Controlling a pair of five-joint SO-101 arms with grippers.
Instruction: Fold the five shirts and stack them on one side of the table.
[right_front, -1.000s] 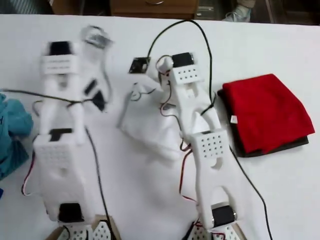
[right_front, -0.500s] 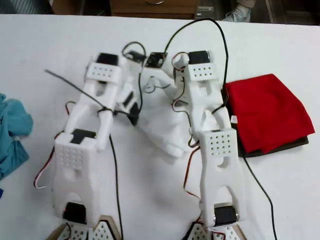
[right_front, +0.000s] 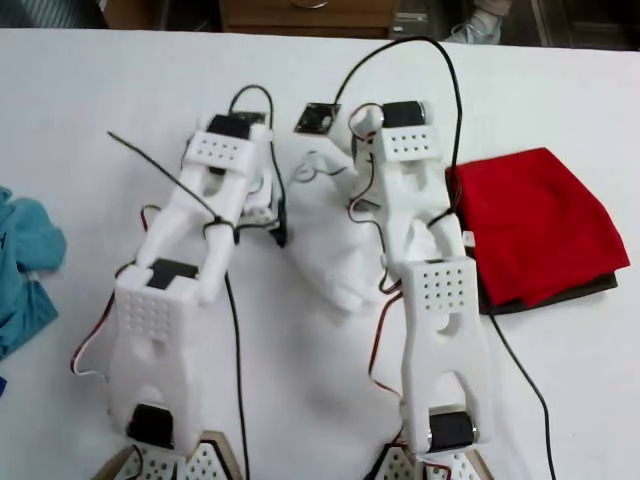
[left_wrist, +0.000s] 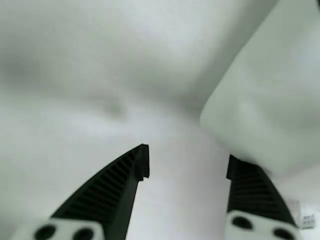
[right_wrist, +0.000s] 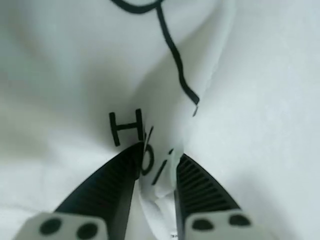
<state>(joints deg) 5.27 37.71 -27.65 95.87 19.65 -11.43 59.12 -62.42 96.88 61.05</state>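
A white desk (right_front: 560, 90) fills most of the high view, with a strip of wooden furniture (right_front: 300, 15) along the far edge behind it.

At the desk's left edge lies a crumpled teal shirt (right_front: 25, 260), partly cut off by the frame and well apart from both arms. Next comes the left arm (right_front: 170, 300), stretched from the near edge toward the middle of the desk and angled slightly inward. In its wrist view the left gripper (left_wrist: 187, 167) is released: its two dark fingers stand wide apart with nothing between them, hovering over pale cloth.

Between the two arms lies the white shirt (right_front: 325, 260), bunched into a loose, rumpled heap on the desk. It is hard to tell from the white surface, so its full outline is unclear.

The right arm (right_front: 435, 300) stands just to the right of that heap, with a black cable (right_front: 400, 45) looping up and over it. In its wrist view the right gripper (right_wrist: 157, 155) is clenched on a raised fold of the white shirt (right_wrist: 65, 65), with black printed marks showing on the cloth right at the fingertips.

Just beside the right arm, on the right side of the desk, a folded red shirt (right_front: 535, 225) lies on top of a folded dark shirt (right_front: 560, 292), whose edge shows along the near and left sides of the stack.
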